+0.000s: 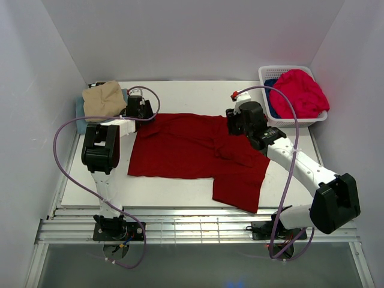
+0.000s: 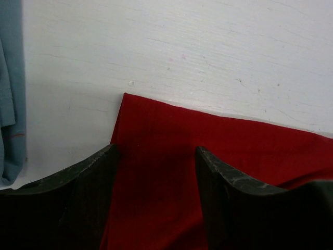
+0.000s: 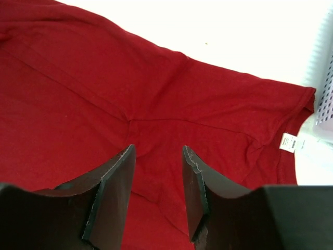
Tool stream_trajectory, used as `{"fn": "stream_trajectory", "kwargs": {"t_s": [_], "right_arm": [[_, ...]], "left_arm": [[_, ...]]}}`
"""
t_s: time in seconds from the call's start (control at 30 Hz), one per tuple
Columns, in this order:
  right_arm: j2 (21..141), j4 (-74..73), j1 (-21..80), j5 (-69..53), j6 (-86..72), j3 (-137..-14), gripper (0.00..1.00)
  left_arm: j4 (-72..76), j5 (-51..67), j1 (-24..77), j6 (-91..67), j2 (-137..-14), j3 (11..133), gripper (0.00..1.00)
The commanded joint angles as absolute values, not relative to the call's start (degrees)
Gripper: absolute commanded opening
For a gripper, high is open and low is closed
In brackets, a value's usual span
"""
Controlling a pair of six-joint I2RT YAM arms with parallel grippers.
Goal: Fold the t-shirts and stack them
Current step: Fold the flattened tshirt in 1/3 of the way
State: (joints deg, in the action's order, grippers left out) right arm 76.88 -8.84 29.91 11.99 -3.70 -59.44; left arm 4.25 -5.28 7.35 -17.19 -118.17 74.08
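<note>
A dark red t-shirt [image 1: 192, 150] lies spread flat on the white table [image 1: 186, 96], one sleeve hanging toward the near right. My left gripper [image 1: 141, 109] is open, its jaws astride the shirt's far-left corner [image 2: 156, 120]. In the left wrist view the gripper [image 2: 156, 151] has red cloth between the fingers. My right gripper [image 1: 236, 122] is open over the shirt's far-right part. In the right wrist view the gripper [image 3: 158, 150] hovers above wrinkled red cloth [image 3: 104, 94], with the white neck label [image 3: 290, 142] to the right.
A folded tan shirt [image 1: 103, 99] lies on a light blue shirt [image 1: 79, 109] at the far left; the blue one also shows in the left wrist view [image 2: 10, 78]. A white lattice basket [image 1: 315, 118] at the far right holds a bright pinkish-red shirt [image 1: 300, 91] and a deep blue one [image 1: 273, 103].
</note>
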Motion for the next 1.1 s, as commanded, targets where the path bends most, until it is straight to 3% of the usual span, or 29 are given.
{"fn": "stream_trajectory", "kwargs": {"t_s": [0.0,0.13,0.3,0.63,0.7,0.93,1.07], "right_arm": [[77.43,-7.03,29.79,11.25,-4.48,-59.68,0.47],[77.34,-7.03,29.79,11.08,-4.66,-59.59,0.47],[76.91,-7.03,29.79,11.25,-4.75,-59.41,0.47],[76.2,-7.12,29.79,11.6,-4.92,-58.62,0.47],[76.11,-7.12,29.79,11.6,-5.1,-58.62,0.47],[76.81,-6.94,29.79,11.16,-5.19,-58.71,0.47],[76.82,-7.03,29.79,10.81,-5.62,-58.8,0.47]], "left_arm": [[5.54,-6.42,7.38,-17.58,-113.11,73.74,0.71],[4.92,-5.89,7.47,-17.75,-114.87,74.79,0.68],[4.92,-6.77,7.38,-18.11,-116.36,75.93,0.52],[3.96,-8.09,7.47,-17.84,-119.0,78.4,0.31],[2.38,-8.79,7.47,-17.67,-119.7,79.54,0.31],[1.14,-11.77,7.38,-18.11,-117.51,78.23,0.56],[0.97,-12.39,7.38,-17.58,-117.6,78.05,0.58]]}}
